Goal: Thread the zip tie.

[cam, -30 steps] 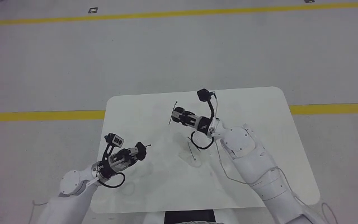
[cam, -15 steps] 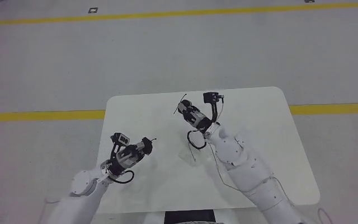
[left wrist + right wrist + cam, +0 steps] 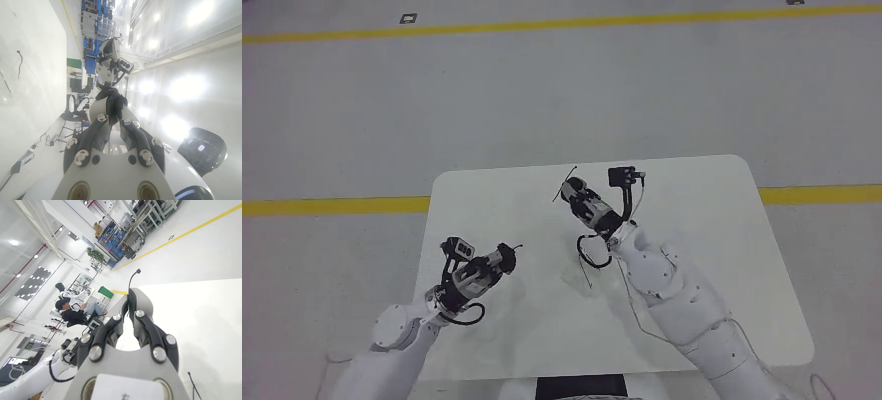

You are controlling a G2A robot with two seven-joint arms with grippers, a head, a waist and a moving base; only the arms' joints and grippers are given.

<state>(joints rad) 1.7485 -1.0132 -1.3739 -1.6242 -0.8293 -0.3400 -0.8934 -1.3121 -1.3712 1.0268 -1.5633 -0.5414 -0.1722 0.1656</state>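
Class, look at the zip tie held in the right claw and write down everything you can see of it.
The zip tie is a thin black strap, plastic by its look, with a small blocky head at one end. The right claw is shut on it partway along. The head end stands out past the fingertips in a gentle curve, and a short thin stretch shows behind the pads. It is held above the white table, with only the claw touching it.

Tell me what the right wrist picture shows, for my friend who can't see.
The right gripper is shut on a thin black zip tie, whose square head sticks out past the fingertips. Beyond it is a white table, where another zip tie lies flat.
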